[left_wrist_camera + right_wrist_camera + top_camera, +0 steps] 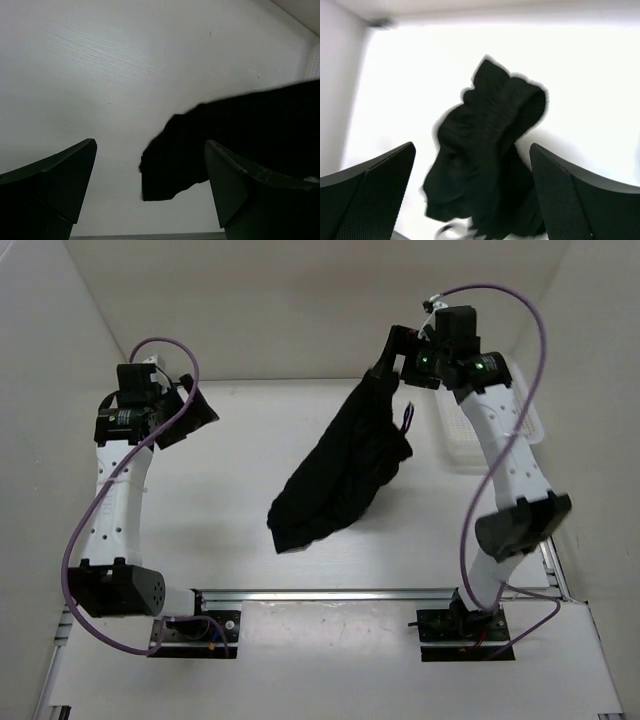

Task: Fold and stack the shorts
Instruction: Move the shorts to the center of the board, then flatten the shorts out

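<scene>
The task is looking barely begun: the shorts [340, 480] are sitting bunched and unfolded mid-table [230, 500], their top end reaching up toward the right gripper [472, 145]. That gripper's fingers are standing apart over the blurred cloth, so it is seemingly not pinching it. The left gripper [150, 142] is hanging well to the left, also spread, holding nothing. Flattening, folding and stacking are all remaining

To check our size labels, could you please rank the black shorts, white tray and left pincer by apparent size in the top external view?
1. black shorts.
2. white tray, partly hidden by the right arm.
3. left pincer, smallest, though it may sit nearer the camera.
</scene>
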